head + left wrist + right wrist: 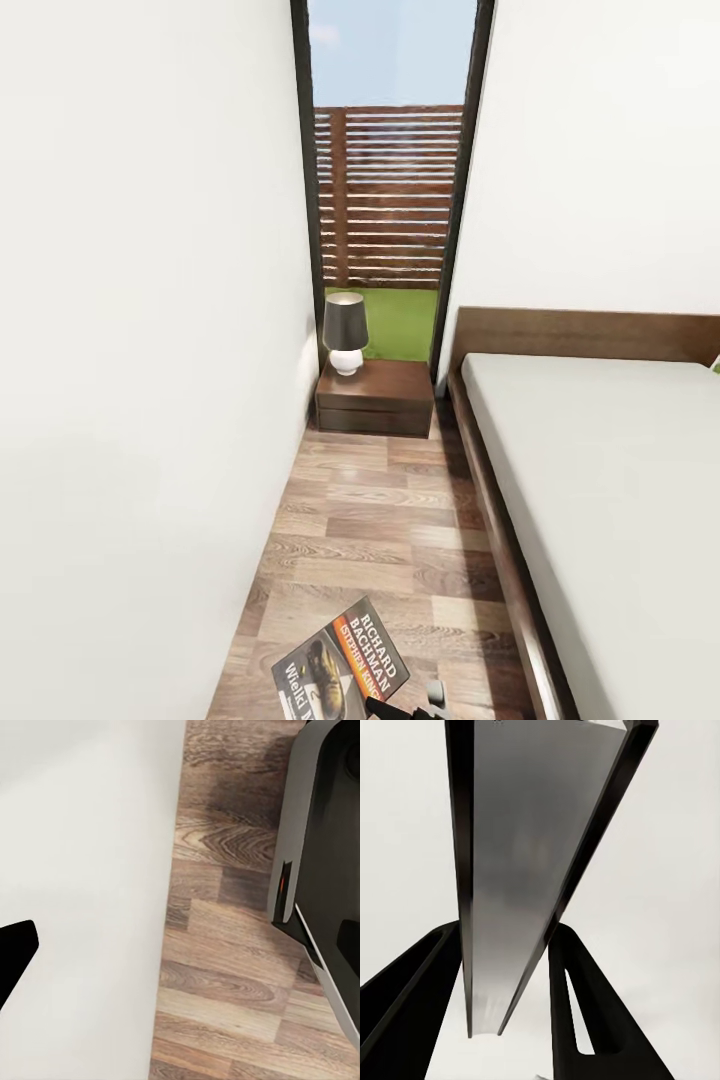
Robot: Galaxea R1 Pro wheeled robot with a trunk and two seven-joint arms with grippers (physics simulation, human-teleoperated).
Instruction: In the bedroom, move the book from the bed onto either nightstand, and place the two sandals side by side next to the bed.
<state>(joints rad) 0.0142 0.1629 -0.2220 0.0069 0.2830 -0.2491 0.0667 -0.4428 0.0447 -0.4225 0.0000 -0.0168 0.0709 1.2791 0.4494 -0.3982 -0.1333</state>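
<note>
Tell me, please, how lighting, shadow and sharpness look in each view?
Head view: even, bright light; the lamp and nightstand are slightly soft. Left wrist view: a faint shadow darkens the floor. Right wrist view: the book looms close, its pages a smooth grey gradient.
</note>
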